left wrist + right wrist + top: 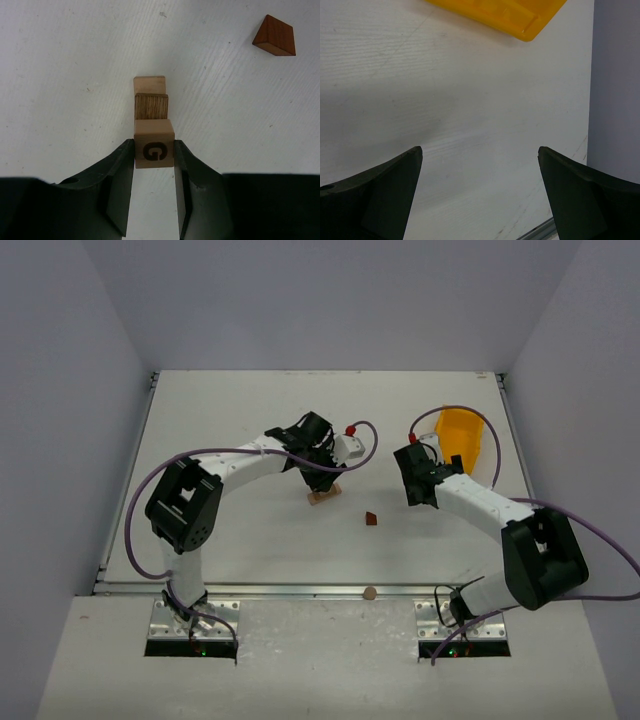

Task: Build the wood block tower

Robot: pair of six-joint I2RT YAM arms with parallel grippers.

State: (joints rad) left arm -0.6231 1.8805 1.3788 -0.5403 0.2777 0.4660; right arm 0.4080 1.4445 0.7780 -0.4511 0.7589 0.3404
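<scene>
Left pincer [154,150] clamped on pale block [154,142] stamped "G", close against the wood block tower [151,100] at mid-table; contact not determinable. Right pincer [480,150] spread wide, holding nothing. Reddish wedge [274,36] lying apart, right of tower. Table [60,75] white, faintly grained. Walls [617,75] plain grey. Yellow bin [505,15] far right.
</scene>
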